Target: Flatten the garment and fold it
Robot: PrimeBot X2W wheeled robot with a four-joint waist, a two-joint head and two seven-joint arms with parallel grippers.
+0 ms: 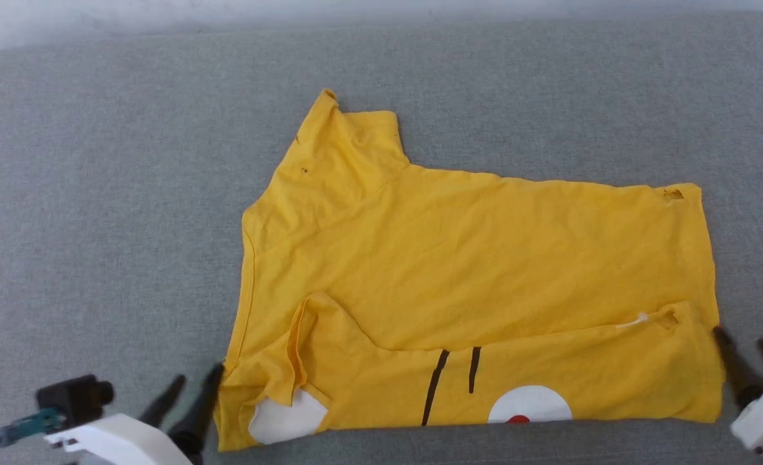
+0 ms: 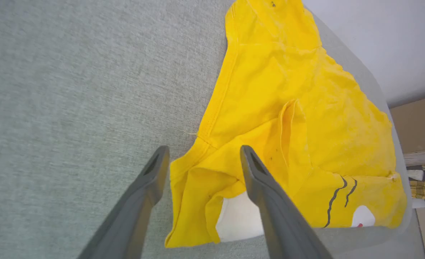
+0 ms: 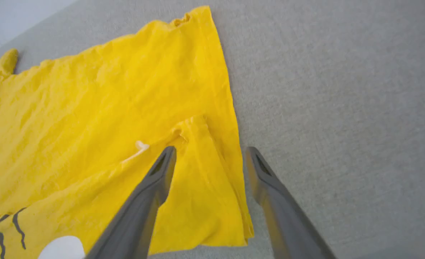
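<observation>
The garment (image 1: 472, 271), a bright yellow T-shirt, lies spread on the grey padded surface (image 1: 97, 194). Its near strip is folded back over the body, showing black stripes, white patches and a red dot. One sleeve points to the far side. My left gripper (image 1: 194, 386) stands open at the shirt's near left corner; in the left wrist view the left gripper (image 2: 204, 151) straddles that crumpled corner of the garment (image 2: 298, 108) without pinching it. My right gripper (image 1: 743, 345) is open at the near right corner. In the right wrist view the right gripper (image 3: 209, 151) hovers over the hem of the garment (image 3: 108, 100).
The grey surface extends widely to the left, the right and the far side of the shirt. A pale wall (image 1: 381, 10) runs behind its far edge. Beyond the surface's edge a cardboard box (image 2: 417, 122) and a plaid cloth (image 2: 424, 183) are visible.
</observation>
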